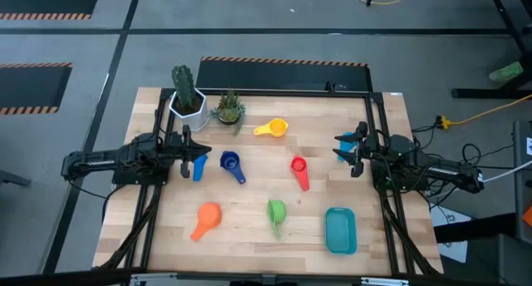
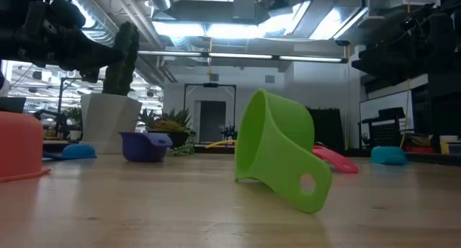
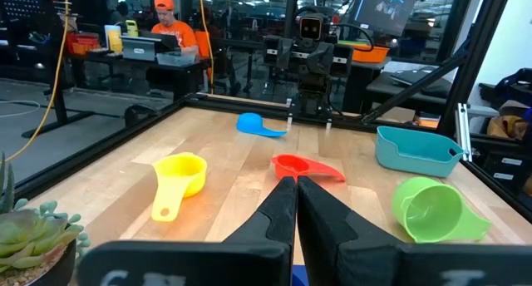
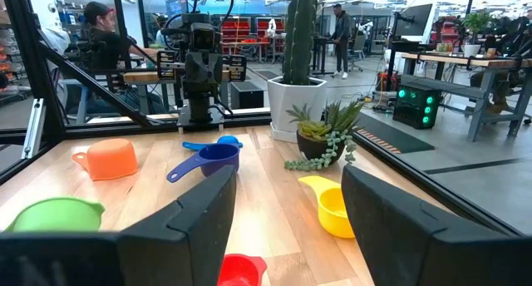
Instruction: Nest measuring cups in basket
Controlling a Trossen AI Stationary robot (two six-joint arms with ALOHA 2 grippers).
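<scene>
Several measuring cups lie apart on the wooden table: yellow [image 1: 273, 128], dark blue [image 1: 233, 165], red [image 1: 299, 171], orange [image 1: 205, 219] and green [image 1: 276, 213], the green one tipped on its side [image 2: 277, 158]. One light blue cup [image 1: 198, 168] lies by my left gripper [image 1: 193, 155], another [image 1: 344, 143] by my right gripper [image 1: 353, 153]. The teal basket [image 1: 340, 229] stands near the front right, with nothing in it. My left gripper [image 3: 295, 203] is shut and empty. My right gripper [image 4: 287, 211] is open and empty, facing the red cup [image 4: 241, 271].
A white pot with a cactus [image 1: 187, 99] and a small succulent [image 1: 228, 110] stand at the far left of the table. Black frame rails [image 1: 376, 178] run along both sides. People sit at desks beyond the table [image 3: 166, 28].
</scene>
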